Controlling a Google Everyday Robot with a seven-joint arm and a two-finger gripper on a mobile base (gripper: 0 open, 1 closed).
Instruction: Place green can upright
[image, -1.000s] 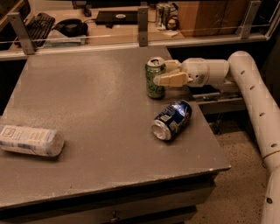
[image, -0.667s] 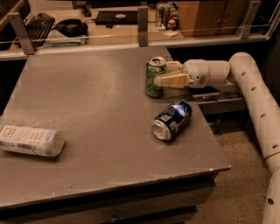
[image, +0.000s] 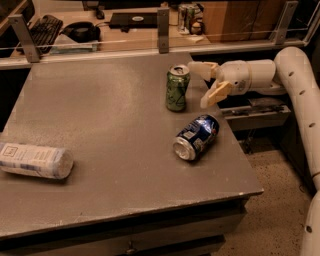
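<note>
Grey table (image: 100, 150), with a desk and keyboard (image: 42, 26) behind a rail. Nearest, at left, a white cylinder (image: 35, 161) lies flat. At mid-right the blue can (image: 196, 137) lies on its side. Beyond it the green can (image: 177, 88) stands upright, axis vertical. The gripper (image: 198, 85) is just right of it, spread wide, holding nothing and apart from the can. One second earlier its fingers were beside the can, less widely open.
</note>
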